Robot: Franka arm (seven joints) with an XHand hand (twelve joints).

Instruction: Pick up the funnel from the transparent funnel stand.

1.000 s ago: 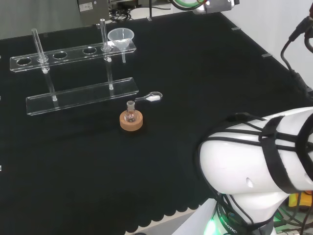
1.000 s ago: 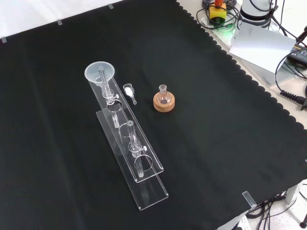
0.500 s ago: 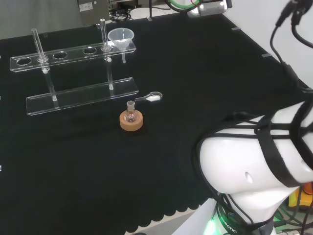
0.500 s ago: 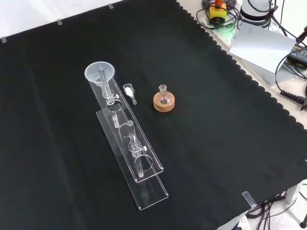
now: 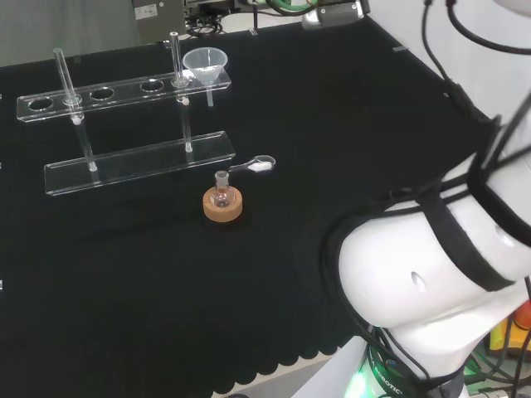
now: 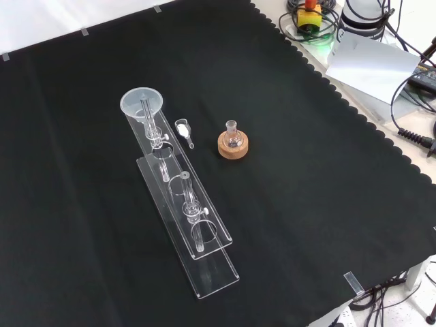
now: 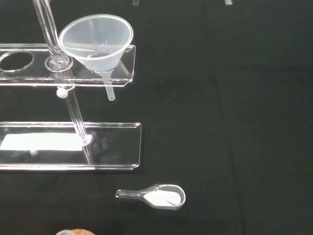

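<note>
A translucent plastic funnel point(image 5: 206, 65) point(image 6: 142, 103) point(image 7: 96, 42) sits in the end hole of the clear funnel stand point(image 5: 108, 89) point(image 6: 178, 199) point(image 7: 29, 80), its stem pointing down through the upper shelf. In the head view that end of the stand is the right one. In the front view it is the far end. The wrist view looks down on the funnel from above and some way off.
A small round flask on a cork ring point(image 5: 222, 202) point(image 6: 234, 142) stands near the stand. A clear scoop with white powder point(image 5: 257, 165) point(image 6: 183, 130) point(image 7: 159, 196) lies between them. The arm's white links point(image 5: 440, 274) bulk at the right of the head view.
In the head view the arm's white links and cables have shifted and risen at the right. The ware on the cloth has stayed put.
</note>
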